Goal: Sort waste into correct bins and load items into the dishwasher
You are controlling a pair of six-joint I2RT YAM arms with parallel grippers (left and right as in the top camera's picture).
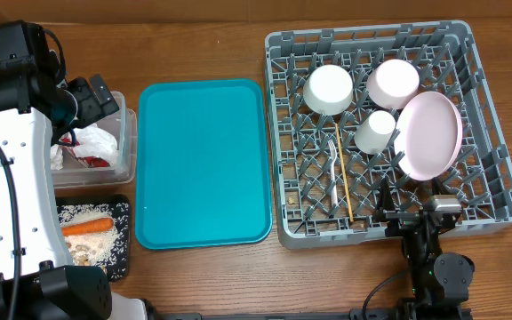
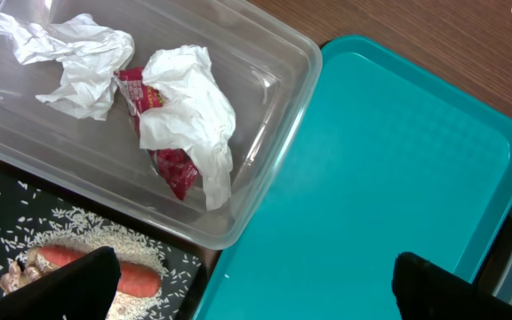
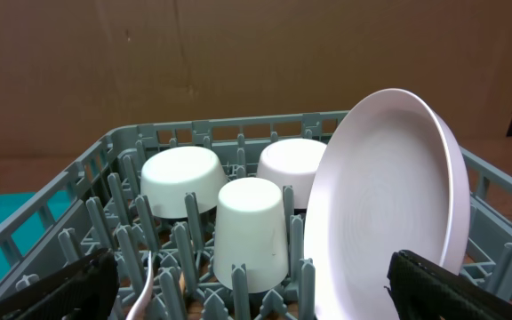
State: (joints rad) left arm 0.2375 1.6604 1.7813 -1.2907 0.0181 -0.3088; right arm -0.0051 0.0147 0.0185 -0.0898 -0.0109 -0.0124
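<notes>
Two bowls (image 1: 328,89) (image 1: 392,82) — one plate (image 1: 429,133), one cup (image 1: 379,130).

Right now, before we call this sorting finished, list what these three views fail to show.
Overhead: the left arm covers part of the clear tub and the black tray.
Left wrist: a finger of the left gripper hides part of the carrot stick.
Right wrist: the bottom edge cuts off the fork; the pink plate hides the pink bowl's right side.

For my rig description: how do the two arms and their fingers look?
The left arm has a white link, black joints and a black cable. The right arm is black. Left fingers and right fingers are black too.
</notes>
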